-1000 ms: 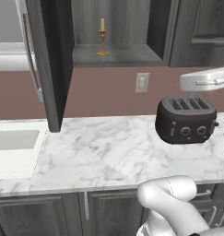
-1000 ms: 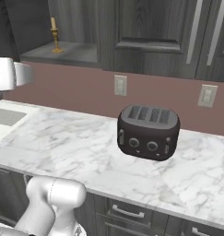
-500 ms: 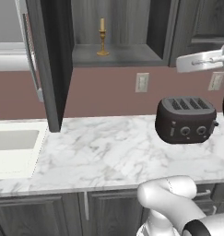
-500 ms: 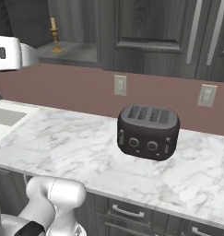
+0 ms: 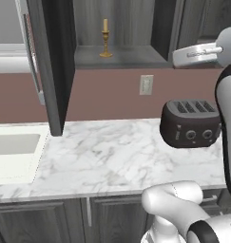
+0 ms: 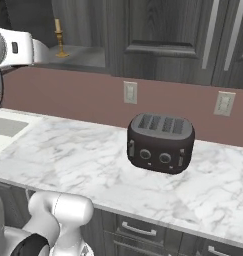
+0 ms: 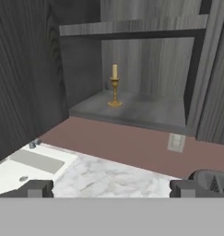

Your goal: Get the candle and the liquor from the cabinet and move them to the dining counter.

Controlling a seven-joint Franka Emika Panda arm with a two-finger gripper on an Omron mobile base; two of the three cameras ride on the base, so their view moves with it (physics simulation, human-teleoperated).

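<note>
Golden in its brass holder, the candle (image 5: 105, 39) stands upright on the bottom shelf of the open cabinet (image 5: 136, 28), toward its left side. I see my gripper (image 7: 112, 188) spread wide and holding nothing, well apart from the candle. Below, a dark toaster (image 6: 160, 142) sits on the marble tabletop (image 5: 107, 156), with a white sink (image 5: 14, 149) at the left.

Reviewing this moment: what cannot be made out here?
- Liquor: not seen on the open cabinet shelf beside the candle; the door screens the shelf's left part in the left base view.
- Claw: fingers, all but the tips, hidden at the hand view's bottom edge.
- Toaster: cropped at the hand view's right edge.
</note>
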